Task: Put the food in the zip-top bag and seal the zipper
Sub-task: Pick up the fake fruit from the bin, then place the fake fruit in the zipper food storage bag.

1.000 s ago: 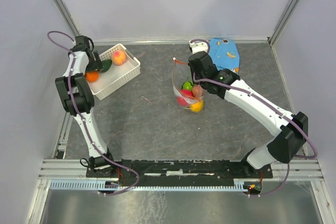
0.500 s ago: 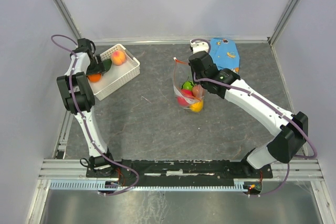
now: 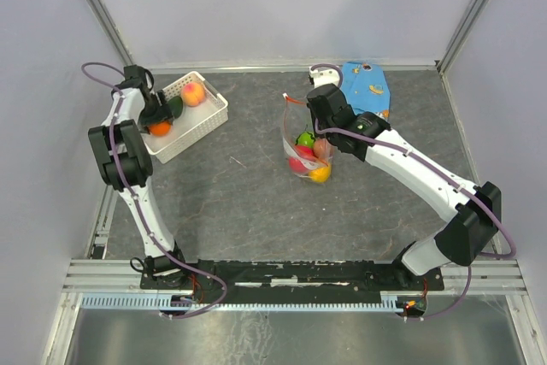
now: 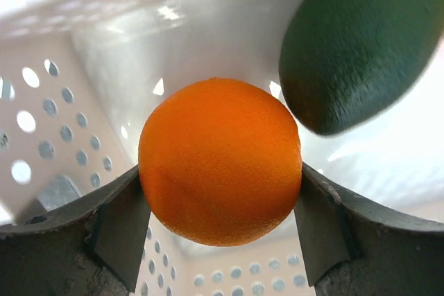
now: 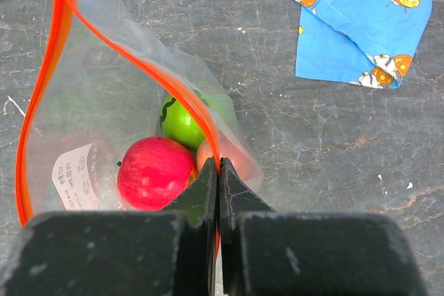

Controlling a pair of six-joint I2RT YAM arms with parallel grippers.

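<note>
In the left wrist view my left gripper (image 4: 220, 202) is shut on the orange fruit (image 4: 220, 161), with both fingers pressed against its sides, inside the white basket (image 4: 83, 102). The dark green fruit (image 4: 361, 39) lies just beyond it. From above, the gripper (image 3: 156, 117), orange fruit (image 3: 160, 128), dark green fruit (image 3: 173, 107) and peach-pink fruit (image 3: 194, 92) are all in the basket. My right gripper (image 5: 218, 164) is shut on the red-orange zipper (image 5: 173, 88), holding the clear bag (image 5: 104, 102) open. Red (image 5: 156, 173), striped green (image 5: 182, 121) and yellow (image 3: 320, 174) fruits are inside.
The white lattice basket (image 3: 209, 117) stands at the back left, near the left wall. A blue patterned cloth (image 3: 366, 87) lies at the back right, behind the right wrist; it also shows in the right wrist view (image 5: 361, 19). Grey walls enclose the table.
My left gripper has shifted a little to the right and nearer in the basket, and the orange fruit has moved with it. The right arm and the bag have not moved.
</note>
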